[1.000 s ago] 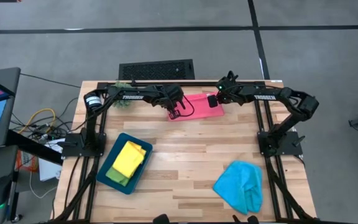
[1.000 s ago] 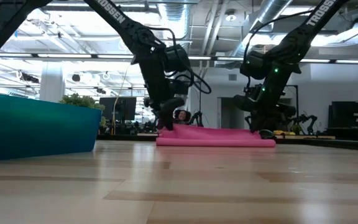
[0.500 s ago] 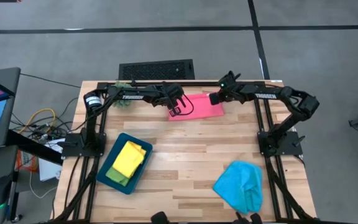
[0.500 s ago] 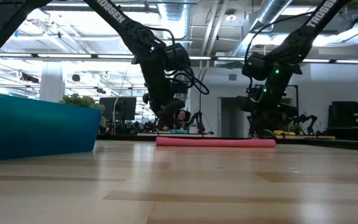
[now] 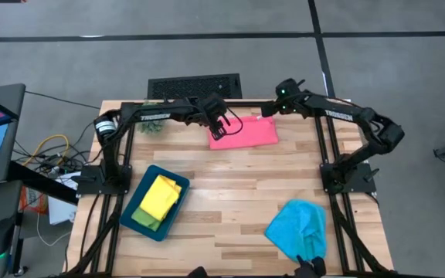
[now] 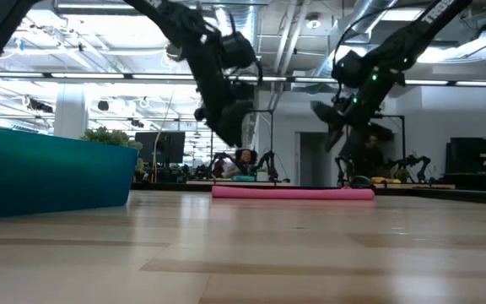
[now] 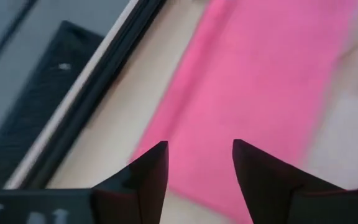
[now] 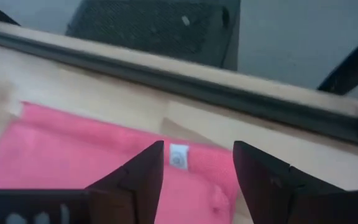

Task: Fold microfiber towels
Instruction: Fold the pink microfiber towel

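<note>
The pink towel (image 5: 246,131) lies folded and flat at the far middle of the table, a white label (image 8: 178,156) at one corner. My left gripper (image 5: 219,130) hovers open above the towel's left end (image 7: 199,145). My right gripper (image 5: 271,110) hovers open above its far right corner (image 8: 197,146). In the low view both stand clear above the flat pink strip (image 6: 292,193). A yellow towel (image 5: 161,195) lies on a green one (image 5: 147,221) in the teal tray. The light blue towel (image 5: 298,228) sits crumpled near the front right.
The dark teal tray (image 5: 134,220) stands at the near left, its wall showing in the low view (image 6: 53,177). A small green plant ball (image 5: 153,127) sits at the far left. The table's dark far rail (image 8: 241,99) runs just beyond the pink towel.
Both grippers have opened, let go of the pink towel and risen above it, the right one also drawing back toward the far edge. The towel, humped up under the fingers a second ago, now lies flat in a thin folded strip.
</note>
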`<state>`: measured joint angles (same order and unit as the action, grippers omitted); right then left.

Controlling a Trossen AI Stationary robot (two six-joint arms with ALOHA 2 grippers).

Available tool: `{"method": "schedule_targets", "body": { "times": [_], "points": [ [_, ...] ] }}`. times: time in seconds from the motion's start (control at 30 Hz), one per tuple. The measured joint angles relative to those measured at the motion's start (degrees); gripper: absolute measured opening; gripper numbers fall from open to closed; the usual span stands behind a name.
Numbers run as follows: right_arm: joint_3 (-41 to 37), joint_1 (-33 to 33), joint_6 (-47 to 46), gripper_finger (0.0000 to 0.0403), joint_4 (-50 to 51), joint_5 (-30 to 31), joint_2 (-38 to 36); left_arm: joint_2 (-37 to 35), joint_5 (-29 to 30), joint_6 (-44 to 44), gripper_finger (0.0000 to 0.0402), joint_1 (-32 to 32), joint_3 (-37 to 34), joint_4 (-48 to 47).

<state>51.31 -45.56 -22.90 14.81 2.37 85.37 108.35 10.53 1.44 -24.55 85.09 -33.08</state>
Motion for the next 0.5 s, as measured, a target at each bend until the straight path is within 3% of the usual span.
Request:
{"method": "schedule_targets", "body": {
  "times": [0.3,0.5],
  "points": [
    [0.11,0.17,-0.02,0.0204,10.10,0.35,-6.03,-3.58,-17.38,9.47,0.0163,0.53,0.36,1.64],
    [0.06,0.41,-0.02,0.0200,16.12,0.29,-5.06,-3.29,-17.25,11.10,0.0162,2.62,0.10,1.51]
  ]
}}
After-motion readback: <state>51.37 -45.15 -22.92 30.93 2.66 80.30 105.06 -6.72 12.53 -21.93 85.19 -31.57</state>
